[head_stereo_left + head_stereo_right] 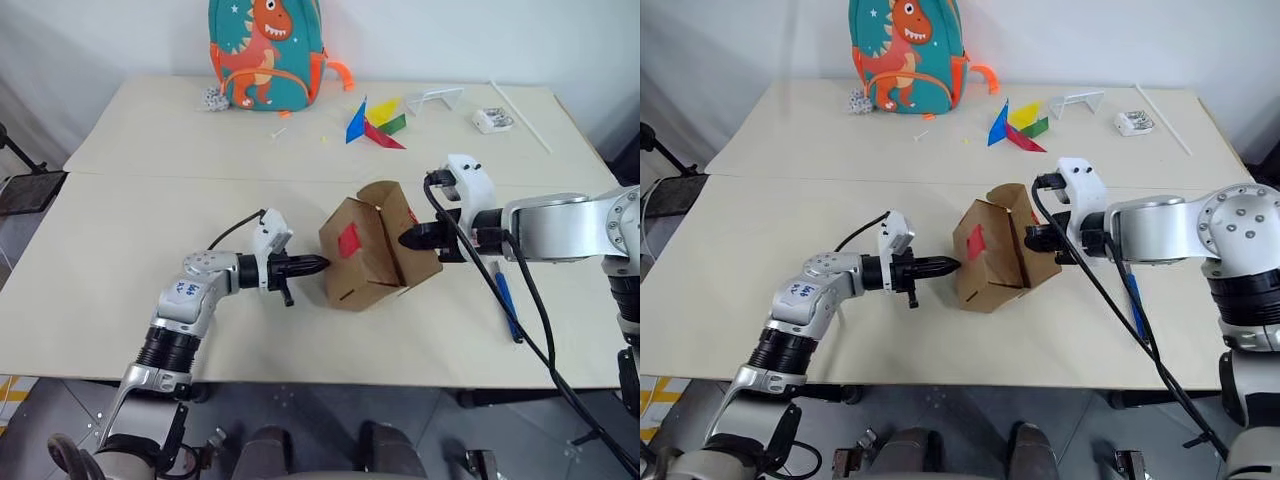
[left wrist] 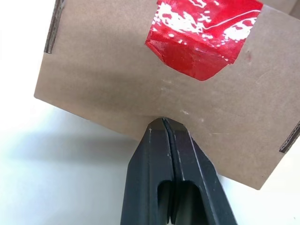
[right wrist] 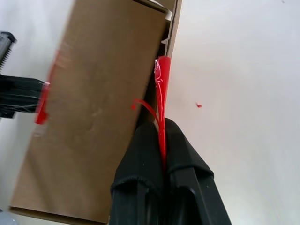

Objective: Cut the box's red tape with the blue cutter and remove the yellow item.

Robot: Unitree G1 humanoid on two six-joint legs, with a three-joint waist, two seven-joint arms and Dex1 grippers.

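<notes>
Box [image 1: 375, 245] tilted at centre frame on the desk [image 1: 120, 250], flaps parting. Left gripper [image 1: 312, 265], jaws together, presses its taped side; right gripper [image 1: 412, 240], jaws clamped on a strip of red tape [image 3: 162, 117]. Blue cutter [image 1: 508, 298] lies lower right; next, likely peeling the strip to reach inside.

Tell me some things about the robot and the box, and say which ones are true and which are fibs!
1. The left gripper is shut, its tip against the side of the box. True.
2. The blue cutter is in the right gripper. False: it lies on the table, by the right arm.
3. The right gripper is pinching a strip of red tape at the box's flap. True.
4. The box lies flat with its flaps closed. False: it is tipped up between the two grippers and its top flaps stand open.
5. A dinosaur backpack stands at the far edge of the table. True.
</notes>
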